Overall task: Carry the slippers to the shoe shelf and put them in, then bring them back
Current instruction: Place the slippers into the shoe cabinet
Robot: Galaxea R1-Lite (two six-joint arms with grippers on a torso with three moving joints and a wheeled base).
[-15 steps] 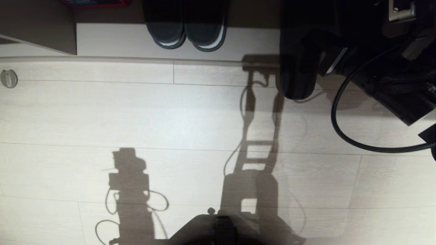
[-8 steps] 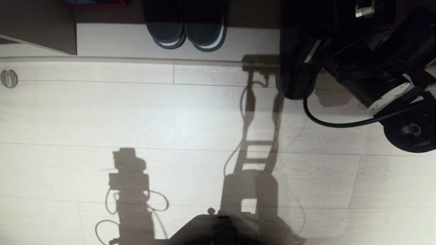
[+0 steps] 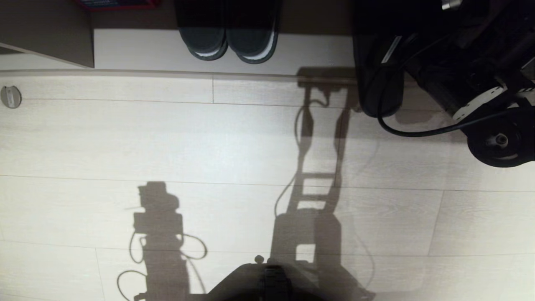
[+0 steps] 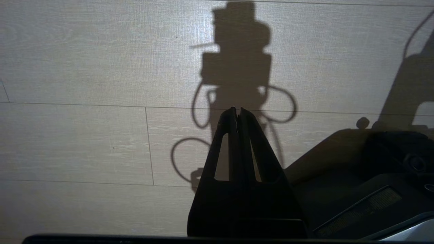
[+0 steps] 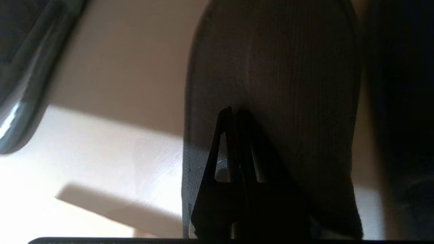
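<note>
The right hand (image 5: 237,113), pinched tight on a slipper (image 3: 378,90), holds it at the shoe shelf (image 3: 167,50), heel hanging over the floor (image 3: 234,142), long axis pointing into the shelf, right of a white-rimmed pair (image 3: 230,35). The left hand (image 4: 237,112) hangs pressed together and empty, farther from the shelf. No writing is readable.

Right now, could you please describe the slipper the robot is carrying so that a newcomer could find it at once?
Start at the shoe shelf, whose pale base board runs along the far edge of the floor. To the right of the closed-toe pair with white sole rims standing on that board, a dark slipper hangs at the right gripper, which is shut on it. Unlike that pair, it is flat, thin and rimless, and overhangs the floor.
</note>
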